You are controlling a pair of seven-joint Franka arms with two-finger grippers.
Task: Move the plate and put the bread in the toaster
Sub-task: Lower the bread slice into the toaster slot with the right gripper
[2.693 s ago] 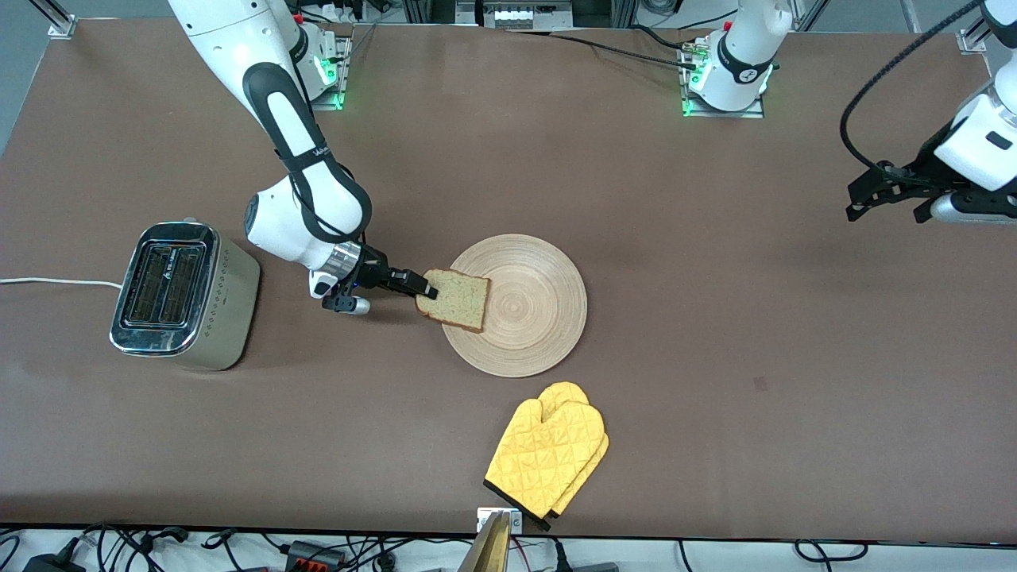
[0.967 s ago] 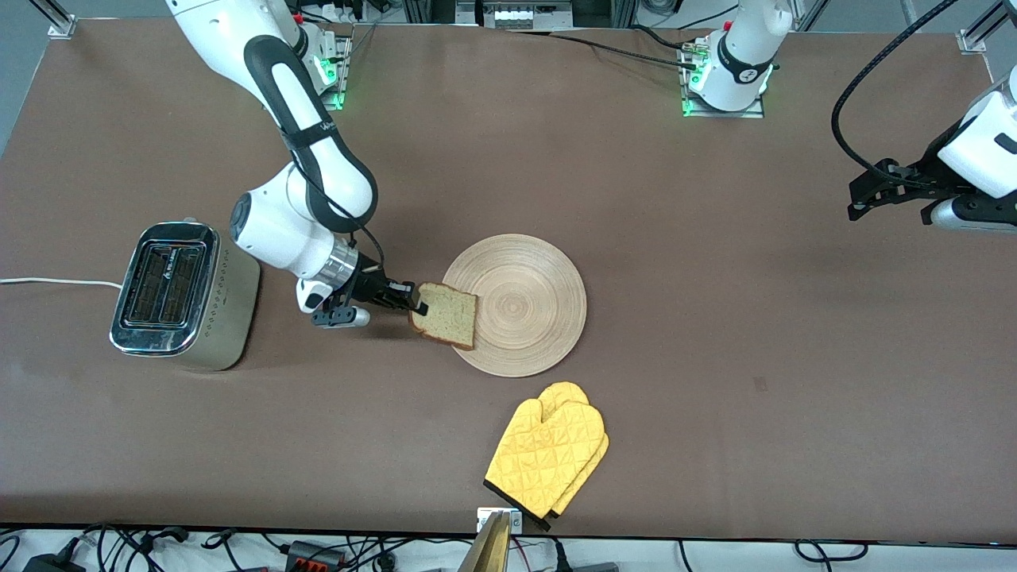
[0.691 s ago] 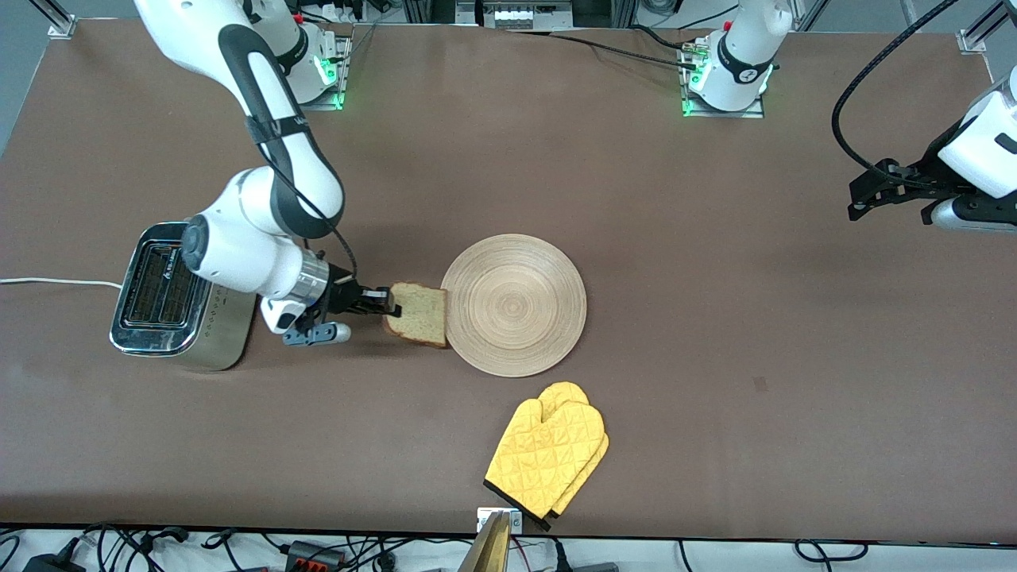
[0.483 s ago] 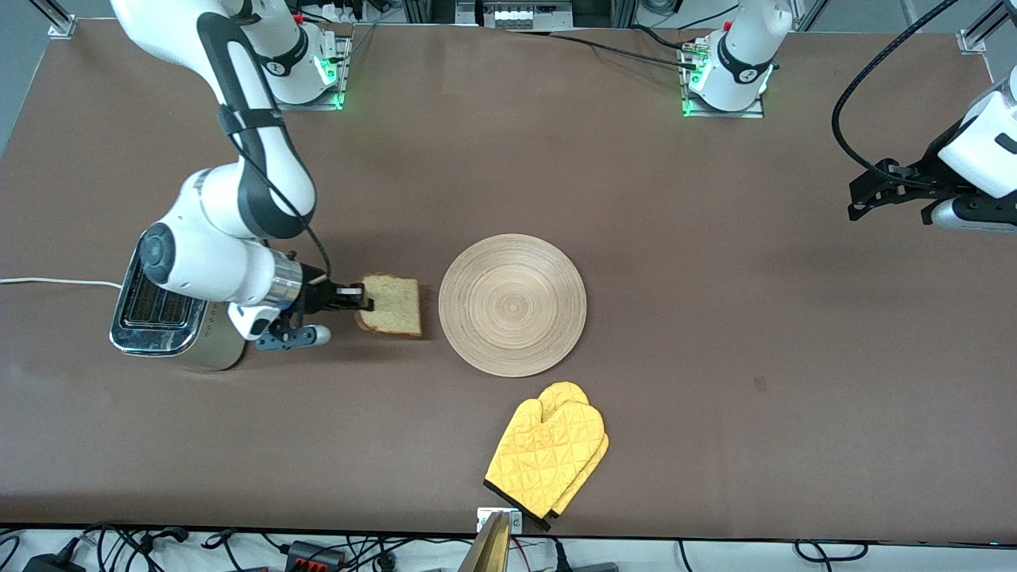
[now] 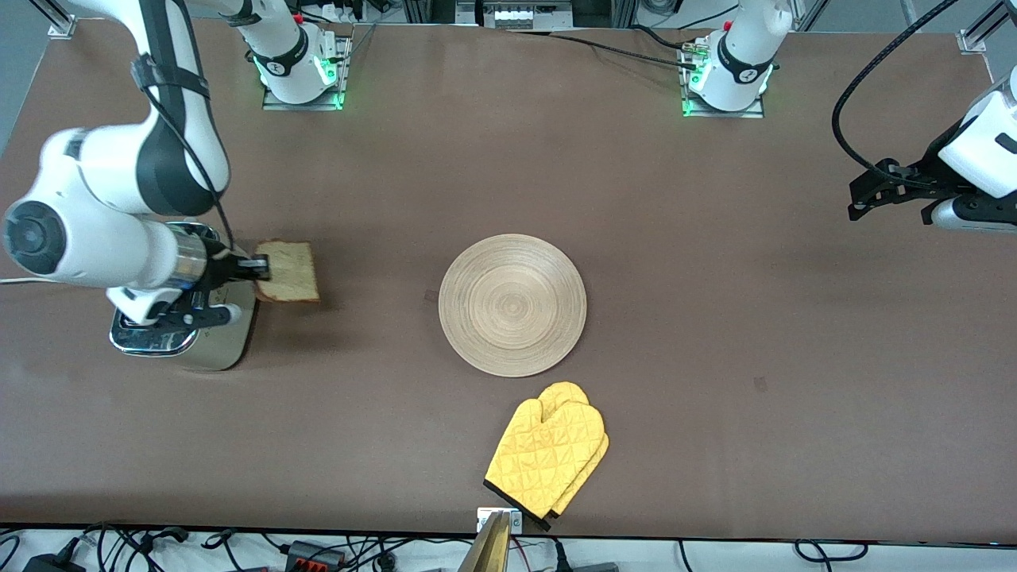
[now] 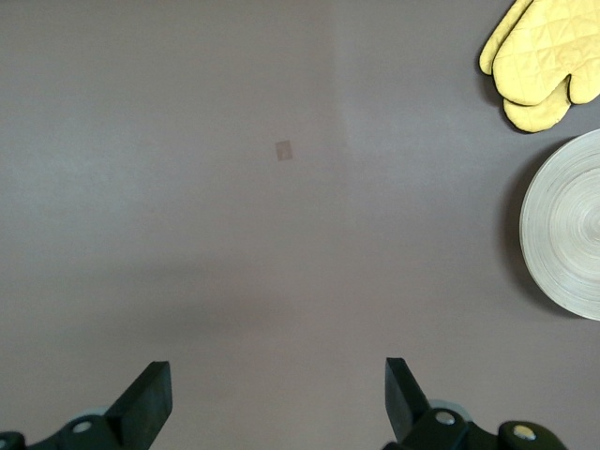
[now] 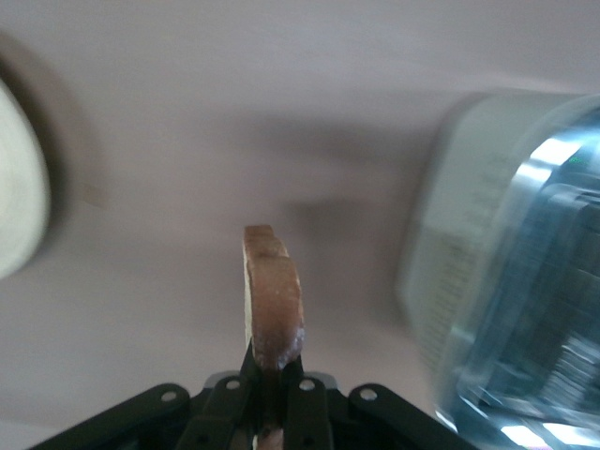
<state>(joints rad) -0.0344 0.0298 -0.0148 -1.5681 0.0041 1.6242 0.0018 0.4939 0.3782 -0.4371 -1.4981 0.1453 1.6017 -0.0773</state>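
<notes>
Light falls evenly and softly from above on my tabletop (image 5: 715, 318), bright without harshness. Shadows are faint and short: a dim smudge beside the plate (image 5: 512, 305), a soft dark patch under the toaster (image 5: 208, 349). My right arm shows sharp in the front view, but the right wrist view is heavily blurred: the toaster (image 7: 516, 272) streaks with pale glare on its chrome, and only the bread (image 7: 274, 305) edge is fairly crisp. My left wrist view is sharp, with a faint broad shadow band above my fingers (image 6: 150, 398)
</notes>
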